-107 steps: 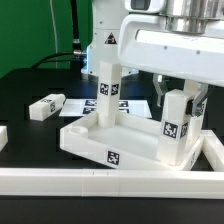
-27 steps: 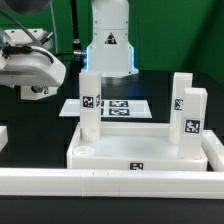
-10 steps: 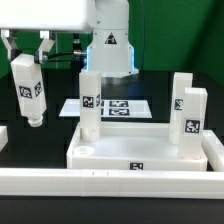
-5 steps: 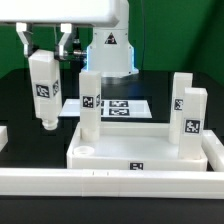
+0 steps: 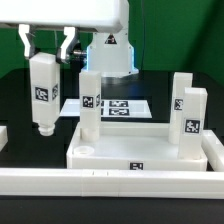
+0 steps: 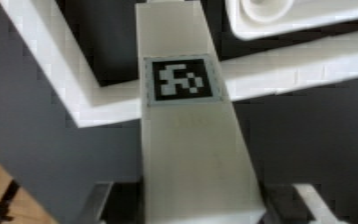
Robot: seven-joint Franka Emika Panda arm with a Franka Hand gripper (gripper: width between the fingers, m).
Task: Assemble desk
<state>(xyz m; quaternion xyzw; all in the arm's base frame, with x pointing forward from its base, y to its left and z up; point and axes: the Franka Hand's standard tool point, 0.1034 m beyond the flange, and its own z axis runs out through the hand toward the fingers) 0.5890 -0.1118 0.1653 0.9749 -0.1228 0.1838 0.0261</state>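
Two legs already stand in the desk top, and the gripper, clamped on a third leg, hangs at ten o'clock, needing a plumb descent into the empty near socket.

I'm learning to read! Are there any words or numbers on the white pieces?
No readable words or numbers anywhere.
Held leg: black-and-white square tag, a pattern, not letters.
Standing legs: same kind of tags.
Desk top: one tag on its front edge.
Marker board: tags only.
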